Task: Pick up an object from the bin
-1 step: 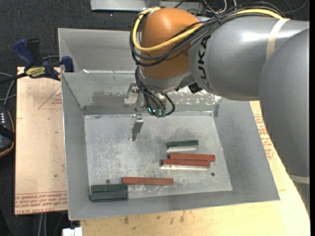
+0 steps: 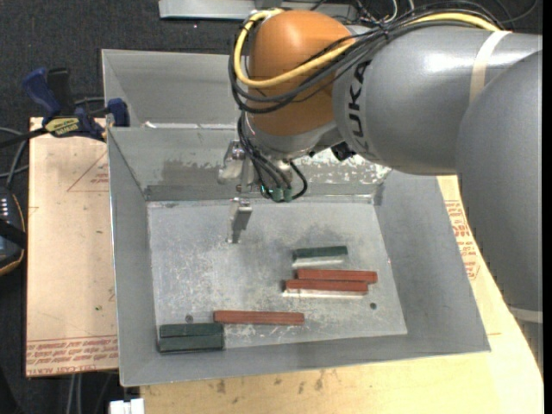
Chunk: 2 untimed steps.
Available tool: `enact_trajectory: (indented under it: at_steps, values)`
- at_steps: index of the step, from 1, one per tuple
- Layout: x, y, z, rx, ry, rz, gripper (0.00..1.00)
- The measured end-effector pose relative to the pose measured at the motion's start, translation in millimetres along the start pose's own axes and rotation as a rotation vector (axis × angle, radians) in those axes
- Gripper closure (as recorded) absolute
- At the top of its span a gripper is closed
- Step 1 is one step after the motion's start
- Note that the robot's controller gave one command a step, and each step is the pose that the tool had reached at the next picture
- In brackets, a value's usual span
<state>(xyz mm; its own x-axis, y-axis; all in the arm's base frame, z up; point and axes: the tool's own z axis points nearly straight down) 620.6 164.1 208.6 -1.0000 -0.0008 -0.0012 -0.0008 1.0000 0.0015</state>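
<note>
Grey bin (image 2: 190,266), scuffed floor, green bar (image 2: 319,254) right of the gripper (image 2: 239,222) and nearer the front, red bar (image 2: 335,276) just past it, second red bar (image 2: 326,290) touching that, red strip (image 2: 259,317) near the front wall, dark block (image 2: 191,336) at the strip's left end.

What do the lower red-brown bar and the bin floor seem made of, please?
The lower red-brown bar looks like matte painted wood or plastic, unclear which: flat colour, no glare. The bin floor looks like bare metal, scuffed and speckled.
</note>
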Motion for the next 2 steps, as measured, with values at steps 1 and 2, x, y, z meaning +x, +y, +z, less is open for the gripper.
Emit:
enact_trajectory:
  at_steps: [1,2]
  values:
    - [37.1,-6,47,-0.001,-0.006,-0.028,0.0]
    - [90.3,-13,78,0.001,0.005,-0.038,0.0]
